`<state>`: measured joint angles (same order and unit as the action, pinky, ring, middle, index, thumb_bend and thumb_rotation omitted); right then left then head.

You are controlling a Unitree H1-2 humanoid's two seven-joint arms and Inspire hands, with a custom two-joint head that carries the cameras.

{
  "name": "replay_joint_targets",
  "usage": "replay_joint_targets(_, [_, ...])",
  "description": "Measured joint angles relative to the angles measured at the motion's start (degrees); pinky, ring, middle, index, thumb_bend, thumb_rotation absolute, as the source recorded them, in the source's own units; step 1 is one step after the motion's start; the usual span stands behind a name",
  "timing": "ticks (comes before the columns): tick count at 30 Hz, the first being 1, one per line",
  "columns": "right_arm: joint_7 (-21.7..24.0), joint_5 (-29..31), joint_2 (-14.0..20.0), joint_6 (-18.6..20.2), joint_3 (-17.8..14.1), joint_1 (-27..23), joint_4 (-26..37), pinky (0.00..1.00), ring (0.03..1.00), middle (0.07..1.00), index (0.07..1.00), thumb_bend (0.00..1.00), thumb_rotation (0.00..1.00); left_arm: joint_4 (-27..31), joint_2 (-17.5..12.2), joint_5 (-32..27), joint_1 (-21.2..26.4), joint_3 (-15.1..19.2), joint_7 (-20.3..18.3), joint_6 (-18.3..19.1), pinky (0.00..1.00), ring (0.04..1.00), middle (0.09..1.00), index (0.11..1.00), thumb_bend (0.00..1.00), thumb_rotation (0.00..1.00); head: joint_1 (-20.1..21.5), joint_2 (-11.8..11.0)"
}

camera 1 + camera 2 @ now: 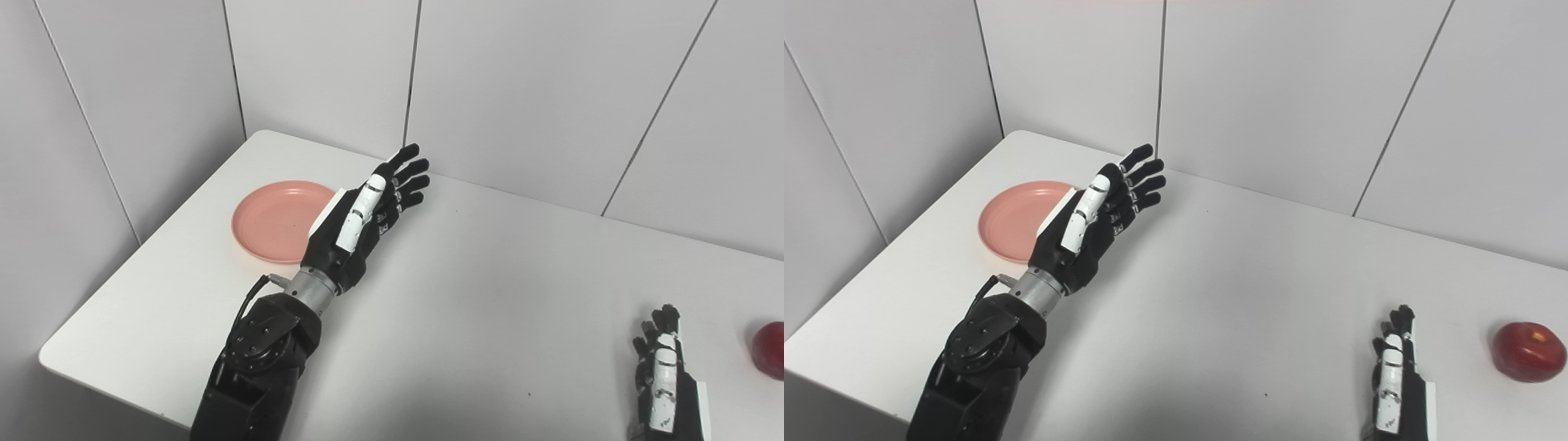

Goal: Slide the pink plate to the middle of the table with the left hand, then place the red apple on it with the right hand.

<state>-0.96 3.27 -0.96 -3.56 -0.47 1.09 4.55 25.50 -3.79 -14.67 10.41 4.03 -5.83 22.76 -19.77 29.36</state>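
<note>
Right eye view: my left hand (1090, 229) hovers open beside the pink plate (1013, 217); my right hand (1393, 373), probably open, has the red apple (1528, 351) at its 3 o'clock.

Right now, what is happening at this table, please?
A robot is working at a white table. Its left hand is open, raised beside the pink plate, which lies near the table's left end. The right hand is low near the front edge, holding nothing. The red apple lies untouched to its right.
</note>
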Motion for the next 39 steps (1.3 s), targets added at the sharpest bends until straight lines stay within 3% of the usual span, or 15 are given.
replay_joint_targets(9, [0.0, 0.1, 0.0, 0.0, -0.1, -0.1, -0.1, 1.00, 0.994, 0.997, 0.995, 0.18, 1.00, -0.9, -1.9, -1.8, 3.3, 4.5, 1.3, 0.2, 0.92, 0.914, 0.923, 0.902, 0.46, 1.00, -0.3, -0.2])
replay_joint_targets(17, [0.0, 0.2, 0.1, 0.0, -0.2, -0.2, -0.1, 1.00, 0.996, 1.000, 1.000, 0.18, 1.00, -5.9, -4.5, -3.7, 5.6, 9.5, 1.5, -1.1, 0.92, 0.917, 0.919, 0.904, 0.43, 1.00, -0.7, -0.4])
replay_joint_targets(39, [0.1, 0.2, 0.6, 0.0, 0.0, -0.3, -0.2, 1.00, 1.000, 1.000, 1.000, 0.19, 1.00, -15.0, -10.5, -4.2, 11.8, 15.7, 4.7, -2.2, 0.87, 0.872, 0.869, 0.853, 0.39, 1.00, -1.8, -0.7])
